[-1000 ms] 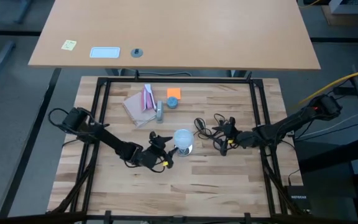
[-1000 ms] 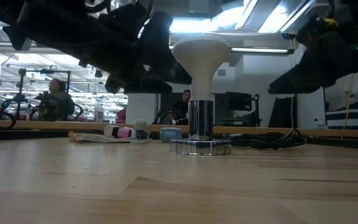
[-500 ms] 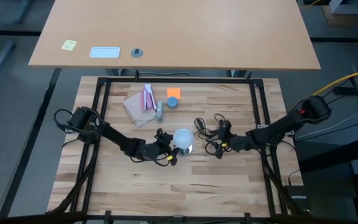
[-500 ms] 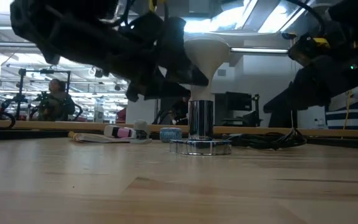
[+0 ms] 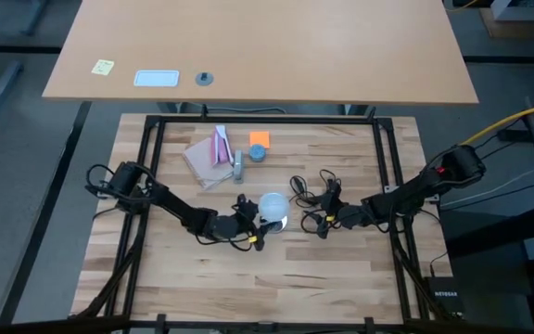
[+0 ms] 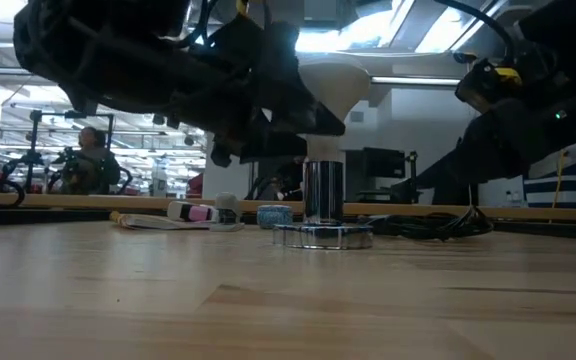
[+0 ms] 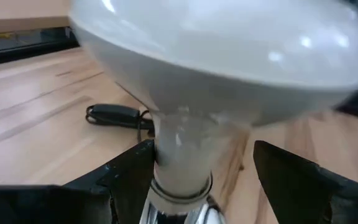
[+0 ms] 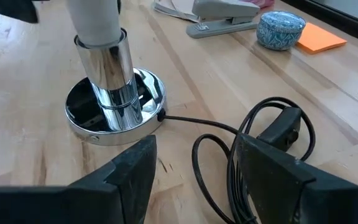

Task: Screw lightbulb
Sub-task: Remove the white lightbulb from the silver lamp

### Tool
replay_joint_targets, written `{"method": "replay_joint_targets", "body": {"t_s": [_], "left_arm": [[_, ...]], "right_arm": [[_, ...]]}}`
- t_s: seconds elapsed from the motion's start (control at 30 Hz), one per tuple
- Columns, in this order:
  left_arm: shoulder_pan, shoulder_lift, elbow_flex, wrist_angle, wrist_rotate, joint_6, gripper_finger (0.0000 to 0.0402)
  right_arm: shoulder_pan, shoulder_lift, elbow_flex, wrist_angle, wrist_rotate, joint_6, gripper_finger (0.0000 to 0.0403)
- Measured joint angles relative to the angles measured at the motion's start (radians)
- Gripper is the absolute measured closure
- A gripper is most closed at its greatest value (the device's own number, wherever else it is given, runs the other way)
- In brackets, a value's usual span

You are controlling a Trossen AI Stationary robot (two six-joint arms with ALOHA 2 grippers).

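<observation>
The white lightbulb (image 5: 273, 207) stands upright, its neck (image 7: 180, 155) down in the chrome socket (image 8: 112, 74), whose round base (image 6: 323, 236) rests on the wooden table. My left gripper (image 7: 202, 150) is open and comes in level from the table's left, with one finger on each side of the neck below the globe. My right gripper (image 8: 194, 163) is open and low over the table, right of the socket, above the black cord (image 8: 213, 140). My left gripper has one finger (image 7: 135, 163) right beside the bulb's neck, just above the socket, and I cannot tell whether it touches. The other finger (image 7: 284, 168) stands clear of the neck.
The cord's inline switch (image 8: 283, 127) lies between my right gripper and the far side. Farther back lie a grey stapler (image 5: 237, 165), a blue-grey round piece (image 5: 258, 153), an orange note (image 5: 260, 139) and a pink packet (image 5: 211, 151). The near half of the table (image 5: 276, 278) is bare wood.
My left gripper has moved toward the bulb and swung round, so that its fingers now straddle the neck. My right gripper has sunk toward the table and drifted toward the socket. Neither has changed its opening, and the bulb has not moved.
</observation>
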Motion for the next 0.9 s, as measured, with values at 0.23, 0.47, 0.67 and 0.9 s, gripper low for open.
{"method": "replay_joint_targets", "body": {"t_s": [0.23,0.47,0.67,0.9], "left_arm": [[0.001,0.104,-0.055,0.3,0.027,0.028,0.0156],[0.015,0.172,-0.095,0.489,0.069,0.154,0.0179],[0.07,0.172,-0.09,0.504,0.166,0.207,0.018],[0.121,0.172,-0.057,0.498,0.281,0.206,0.0183]], "right_arm": [[0.0,0.0,0.001,0.012,0.0,0.0,0.0178],[0.0,0.0,0.001,0.022,0.012,0.0,0.0178],[0.0,0.0,0.002,0.046,0.027,0.009,0.0178],[0.0,0.001,0.019,0.051,0.032,-0.006,0.0178]]}}
